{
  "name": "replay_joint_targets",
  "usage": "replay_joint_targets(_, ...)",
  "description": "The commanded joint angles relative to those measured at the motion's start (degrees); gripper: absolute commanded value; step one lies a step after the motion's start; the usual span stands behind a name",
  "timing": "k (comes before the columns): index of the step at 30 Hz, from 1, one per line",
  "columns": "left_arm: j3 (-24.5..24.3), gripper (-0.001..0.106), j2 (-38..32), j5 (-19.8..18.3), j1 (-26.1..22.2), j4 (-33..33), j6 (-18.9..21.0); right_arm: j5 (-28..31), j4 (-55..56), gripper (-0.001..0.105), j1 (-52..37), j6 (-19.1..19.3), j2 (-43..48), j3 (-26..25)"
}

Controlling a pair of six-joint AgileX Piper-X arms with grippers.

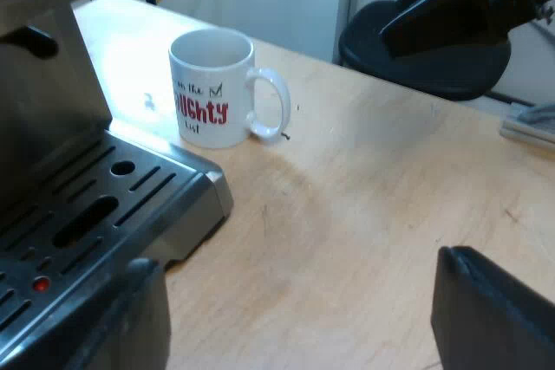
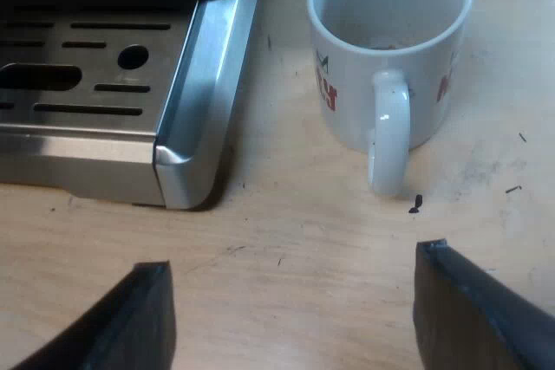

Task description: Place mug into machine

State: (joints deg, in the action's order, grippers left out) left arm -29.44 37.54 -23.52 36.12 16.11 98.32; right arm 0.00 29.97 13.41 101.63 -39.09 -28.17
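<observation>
**Clerk:** Item under inspection?

**Inspector:** One white ceramic mug point(image 1: 212, 84) point(image 2: 390, 75), cylindrical, with a looped handle and red and black lettering on its wall. It stands upright, mouth up. The interior is white, with a faint dark mark at the bottom.

**Clerk:** Location?

**Inspector:** On the pale wooden desk point(image 1: 364, 205) point(image 2: 286, 223), just beside the brushed-steel slotted drip tray point(image 1: 130, 205) point(image 2: 186, 101) of the steel espresso machine point(image 1: 43, 101). A strip of bare desk separates mug and tray; they do not touch. The handle is turned away from the machine. A small dark speck point(image 1: 286, 136) point(image 2: 416, 204) lies on the desk at the handle's foot.

**Clerk:** Left arm?

**Inspector:** The left pincer point(image 1: 303, 327) hovers low over the desk near the tray's corner, facing the mug from well apart. It is released: its two black fingers point(image 1: 494, 318) are spread wide, with bare desk between them.

**Clerk:** Right arm?

**Inspector:** The right pincer point(image 2: 295, 318) looks down on the desk from above, near the mug, with the handle pointing toward it. It too is released, fingers point(image 2: 130, 322) wide apart, clear of mug and tray.
</observation>
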Motion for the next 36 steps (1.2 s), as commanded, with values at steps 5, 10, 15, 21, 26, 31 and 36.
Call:
replay_joint_targets(5, -0.3, 0.065, -0.19, 0.62, 0.16, -1.4, 0.49, 2.0, -12.08, 0.059, 0.11, 0.09, 0.06, 7.3)
replay_joint_targets(10, -0.3, 0.065, -0.19, 0.62, 0.16, -1.4, 0.49, 6.03, -21.4, 0.059, 0.11, 0.09, 0.06, 13.63)
replay_joint_targets(15, -0.3, 0.065, -0.19, 0.62, 0.16, -1.4, 0.49, 7.29, -26.89, 0.059, 0.11, 0.09, 0.06, 17.51)
replay_joint_targets(21, -0.3, 0.065, -0.19, 0.62, 0.16, -1.4, 0.49, 7.02, -34.98, 0.059, 0.11, 0.09, -2.26, 21.3)
replay_joint_targets(26, -0.3, 0.065, -0.19, 0.62, 0.16, -1.4, 0.49, 6.58, -41.3, 0.059, 0.11, 0.09, -6.76, 21.64)
replay_joint_targets(31, -0.3, 0.065, -0.19, 0.62, 0.16, -1.4, 0.49, 6.61, -47.55, 0.059, 0.11, 0.09, -13.14, 21.64)
replay_joint_targets(36, -0.3, 0.065, -0.19, 0.62, 0.16, -1.4, 0.49, 6.61, -53.25, 0.059, 0.11, -0.24, -19.21, 21.64)
